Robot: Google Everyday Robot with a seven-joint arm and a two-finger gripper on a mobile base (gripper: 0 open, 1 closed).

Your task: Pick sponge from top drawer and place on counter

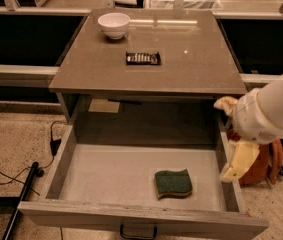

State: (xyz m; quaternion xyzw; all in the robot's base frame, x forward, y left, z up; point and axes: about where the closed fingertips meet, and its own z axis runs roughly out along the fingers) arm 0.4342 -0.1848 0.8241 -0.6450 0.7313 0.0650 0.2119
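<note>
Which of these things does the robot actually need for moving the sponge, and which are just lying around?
Needed: sponge, top drawer, counter, gripper by the drawer's right wall.
Just lying about: white bowl, black remote-like object, orange bag.
</note>
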